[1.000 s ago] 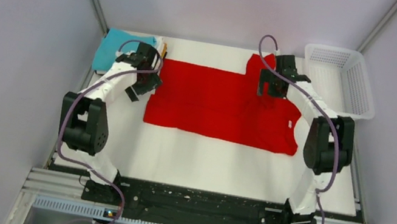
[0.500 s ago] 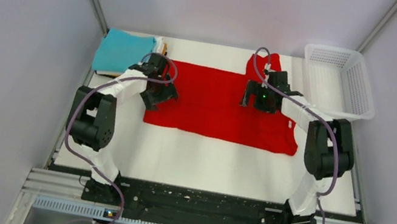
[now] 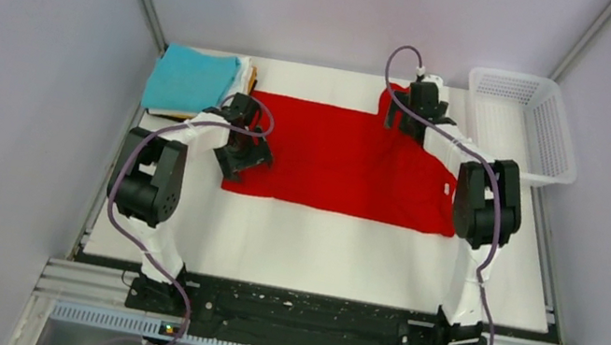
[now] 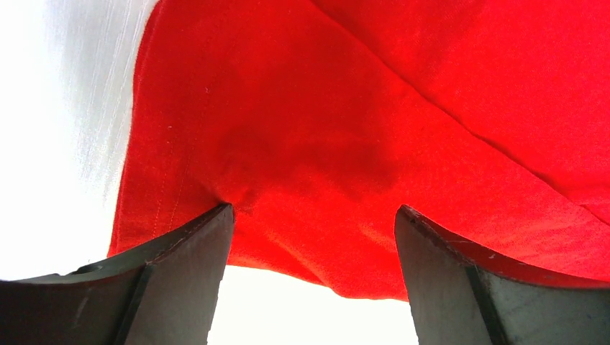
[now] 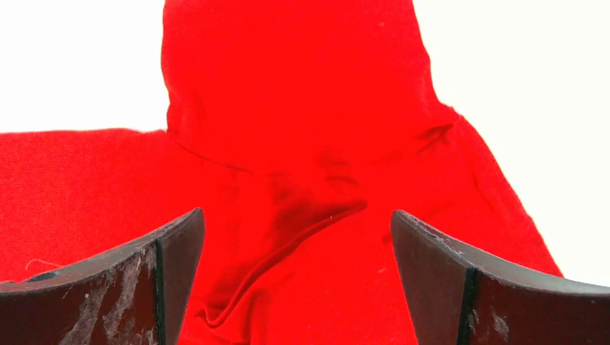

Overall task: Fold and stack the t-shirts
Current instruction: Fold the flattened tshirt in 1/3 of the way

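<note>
Where red t-shirt (image 3: 342, 160) ends, white table (image 3: 316, 250) shows.

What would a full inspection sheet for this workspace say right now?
Surface: white table, bare along the near side.
Job's things: red shirt spread flat mid-table, partly folded, one sleeve pointing far; teal shirt, folded, tops a pile in the far left corner.
Clutter: white basket at the far right corner, nothing seen in it.
Grippers: left pincer open over the red shirt's near left corner; right pincer open over its far sleeve.
Cables: purple cables run along both arms, clear of the cloth.
Surroundings: pale walls; metal rail at the near edge.
</note>
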{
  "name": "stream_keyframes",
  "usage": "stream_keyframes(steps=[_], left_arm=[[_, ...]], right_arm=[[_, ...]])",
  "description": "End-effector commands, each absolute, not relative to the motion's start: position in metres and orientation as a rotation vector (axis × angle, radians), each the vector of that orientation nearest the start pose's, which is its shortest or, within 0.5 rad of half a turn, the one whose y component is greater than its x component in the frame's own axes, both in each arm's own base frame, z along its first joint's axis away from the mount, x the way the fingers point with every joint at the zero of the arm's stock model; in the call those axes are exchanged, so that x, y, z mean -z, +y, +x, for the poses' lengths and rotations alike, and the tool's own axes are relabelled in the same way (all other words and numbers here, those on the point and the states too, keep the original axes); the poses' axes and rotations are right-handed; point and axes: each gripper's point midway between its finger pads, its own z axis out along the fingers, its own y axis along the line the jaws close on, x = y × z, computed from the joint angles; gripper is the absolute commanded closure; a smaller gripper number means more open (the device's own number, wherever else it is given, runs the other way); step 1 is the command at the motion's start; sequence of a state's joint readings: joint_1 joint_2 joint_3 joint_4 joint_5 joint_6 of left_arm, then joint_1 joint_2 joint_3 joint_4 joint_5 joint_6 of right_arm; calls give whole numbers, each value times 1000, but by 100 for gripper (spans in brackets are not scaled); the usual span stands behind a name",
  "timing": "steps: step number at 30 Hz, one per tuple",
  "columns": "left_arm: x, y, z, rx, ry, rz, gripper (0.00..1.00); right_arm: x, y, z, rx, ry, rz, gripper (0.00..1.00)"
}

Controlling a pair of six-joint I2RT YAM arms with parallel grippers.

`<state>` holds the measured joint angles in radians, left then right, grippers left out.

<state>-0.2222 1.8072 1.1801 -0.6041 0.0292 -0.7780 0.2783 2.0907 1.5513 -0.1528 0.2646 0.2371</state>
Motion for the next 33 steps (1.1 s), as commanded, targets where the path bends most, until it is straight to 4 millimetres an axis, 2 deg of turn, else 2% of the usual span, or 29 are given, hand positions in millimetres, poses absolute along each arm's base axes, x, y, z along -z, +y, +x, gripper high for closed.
stream_keyframes(steps=[1, 3, 7, 10, 14, 20, 23, 26, 30, 33], left_arm=[[-17, -102, 355, 174, 2745, -761, 13], [-18, -101, 355, 170, 2740, -756, 13], [-19, -100, 355, 160, 2732, -756, 13], [-16, -100, 352, 163, 2738, -762, 13], [-13, -95, 344, 138, 2732, -774, 13], [-1, -88, 330, 100, 2727, -807, 13], [3, -87, 315, 103, 2725, -857, 13], [6, -86, 295, 114, 2722, -880, 13], [5, -91, 266, 130, 2735, -909, 14], [2, -89, 233, 59, 2744, -947, 14]], right_arm=[[-107, 118, 558, 45, 2171, 65, 1], [-115, 124, 542, -6, 2190, 42, 1], [-124, 131, 491, -69, 2214, 27, 1], [-113, 126, 448, -67, 2267, 93, 1], [-99, 129, 399, -203, 2282, 123, 1], [-47, 115, 351, -164, 2416, 151, 1], [-32, 102, 326, -128, 2455, 223, 1], [-17, 85, 288, -54, 2539, 302, 1], [-8, 87, 235, -144, 2654, 375, 1], [-14, 87, 207, -210, 2668, 435, 1]])
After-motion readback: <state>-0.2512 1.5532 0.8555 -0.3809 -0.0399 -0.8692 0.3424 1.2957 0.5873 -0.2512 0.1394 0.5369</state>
